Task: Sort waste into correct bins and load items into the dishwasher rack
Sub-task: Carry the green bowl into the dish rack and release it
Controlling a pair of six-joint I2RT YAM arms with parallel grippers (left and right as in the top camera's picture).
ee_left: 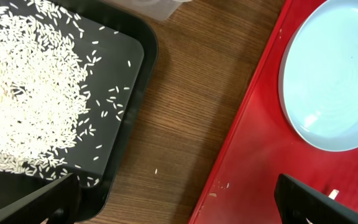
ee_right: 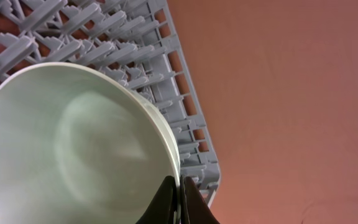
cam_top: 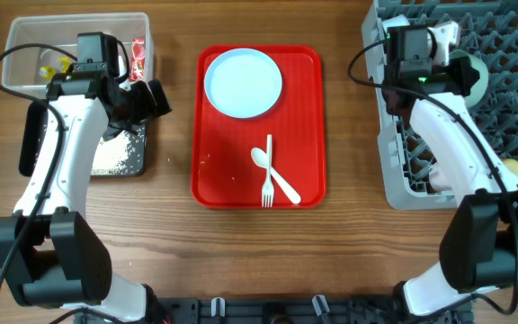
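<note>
Right jaws on glossy round bowl (ee_right: 73, 155)

Glossy red plastic tray (cam_top: 304, 135), wood-grain table (ee_left: 185, 118), grey plastic rack (ee_right: 185, 118)

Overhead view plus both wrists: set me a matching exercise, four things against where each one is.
Things:
1. pale blue plate
2. rice grains
3. pale green bowl
4. red-print wrapper

Places:
A. in the clear tub
B. rim pinched by the right hand, at the grey rack
C. on the red tray
D. in the black tray

Pairs: 1-C, 2-D, 3-B, 4-A
</note>
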